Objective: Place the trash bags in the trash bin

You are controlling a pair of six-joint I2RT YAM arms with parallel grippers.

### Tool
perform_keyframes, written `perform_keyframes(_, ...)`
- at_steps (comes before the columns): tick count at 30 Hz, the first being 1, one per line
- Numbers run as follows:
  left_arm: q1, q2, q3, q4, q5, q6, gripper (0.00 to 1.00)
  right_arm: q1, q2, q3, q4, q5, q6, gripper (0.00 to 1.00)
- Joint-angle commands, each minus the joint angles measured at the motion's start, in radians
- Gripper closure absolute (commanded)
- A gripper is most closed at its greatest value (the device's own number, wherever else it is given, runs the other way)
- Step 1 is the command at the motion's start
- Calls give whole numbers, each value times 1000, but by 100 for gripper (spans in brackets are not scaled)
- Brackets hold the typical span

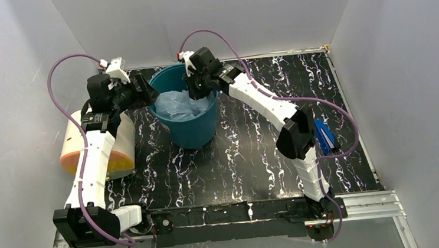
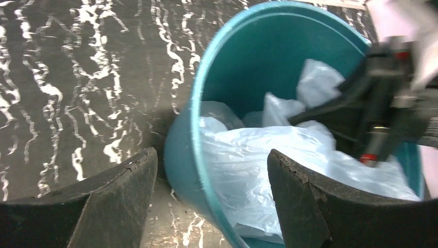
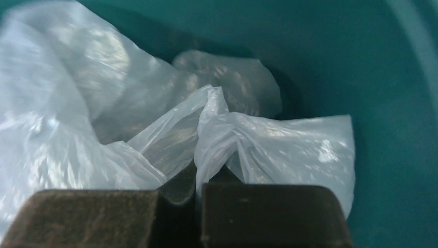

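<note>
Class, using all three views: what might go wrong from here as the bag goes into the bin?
1. The right gripper is shut on a fold of the thin translucent light-blue plastic bag; lifting without letting go may drag it out.
2. The open left gripper hangs at the rim of the teal round plastic bucket; a nudge could tip it.

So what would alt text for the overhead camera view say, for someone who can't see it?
A teal trash bin holding a crumpled light-blue trash bag stands on a black marbled table. The right gripper reaches inside, shut on the bag; the left gripper hangs open at the bin's rim.
</note>
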Motion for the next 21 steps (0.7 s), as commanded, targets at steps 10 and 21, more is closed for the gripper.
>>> perform_keyframes(10,-3,108,30,-60,240,70,60,90,-3,-189,-10,296,-220,100)
perform_keyframes(21,-40,124,49,-43,329,-36,93,84,-223,-461,142,477,-170,100)
